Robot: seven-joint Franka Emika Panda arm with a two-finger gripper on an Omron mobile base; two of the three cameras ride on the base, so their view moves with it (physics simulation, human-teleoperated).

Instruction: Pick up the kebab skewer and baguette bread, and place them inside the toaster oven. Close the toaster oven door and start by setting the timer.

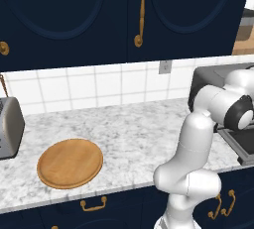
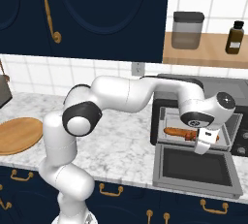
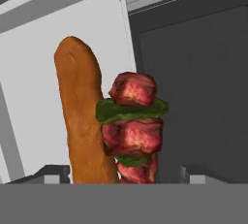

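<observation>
**Tool at the oven mouth, both foods lying inside**

Tool (image 2: 202, 146) sits at the mouth of the toaster oven (image 2: 193, 85), above the lowered toaster oven door (image 2: 194, 168). In the hand view we see its two fingertips (image 3: 53, 173) standing apart, one on each side of the food, clamped on nothing.

Step in hand, as we judge it: letting go and backing out. To do it well, we would keep the fingers spread and draw straight back from the cavity, lifting clear of the door panel before swinging, so neither item is dragged along.

Contents: the baguette bread (image 3: 82, 121) and the kebab skewer (image 3: 133, 131) lie side by side, touching or nearly so, on the oven's light tray (image 3: 29, 97). The round board (image 1: 70, 163) near the desk's front edge carries nothing. Door closing and the timer remain.
</observation>
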